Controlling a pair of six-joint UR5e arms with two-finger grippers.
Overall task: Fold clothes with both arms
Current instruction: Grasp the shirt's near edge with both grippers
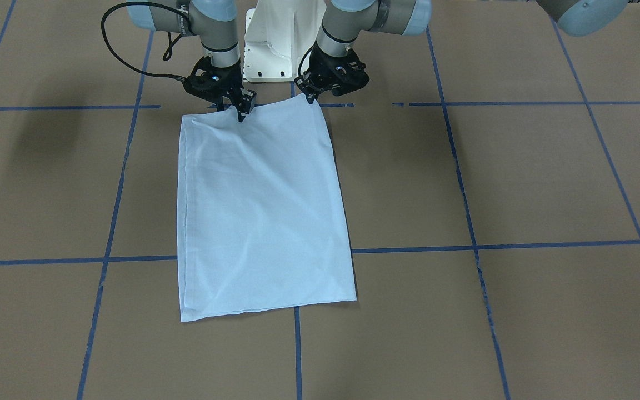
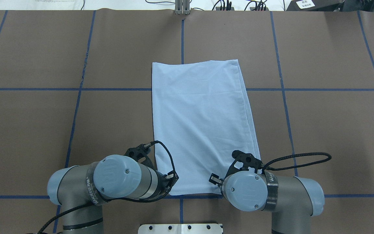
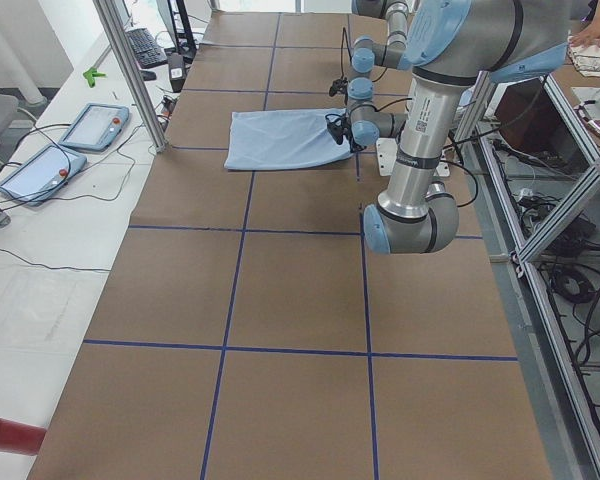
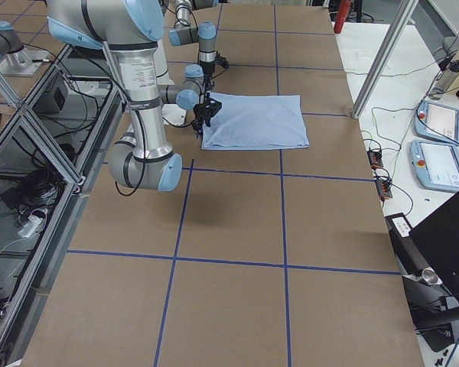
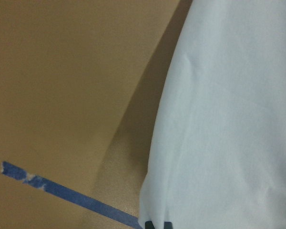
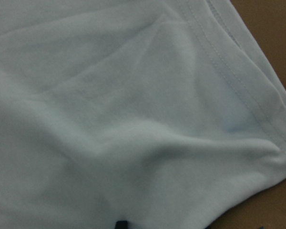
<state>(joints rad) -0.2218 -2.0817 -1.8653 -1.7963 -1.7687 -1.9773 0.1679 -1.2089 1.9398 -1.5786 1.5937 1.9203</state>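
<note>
The light blue T-shirt [image 1: 264, 211] lies folded into a long rectangle on the brown table [image 1: 520, 183], print and collar hidden. It also shows from overhead [image 2: 200, 123]. My left gripper [image 1: 310, 98] is shut on the shirt's corner nearest the robot, which is slightly raised. My right gripper [image 1: 240, 114] is closing on the same near edge, about a third of the way in from the other corner. Overhead, both wrists cover the grippers. The left wrist view shows the shirt's edge [image 5: 229, 119], and the right wrist view shows its hem [image 6: 109, 119] bunched.
The white pedestal base [image 1: 278, 44] stands just behind the grippers. Blue tape lines [image 1: 520, 244] grid the table. A metal post [image 3: 130, 70] and two tablets [image 3: 65, 140] are beyond the far table edge.
</note>
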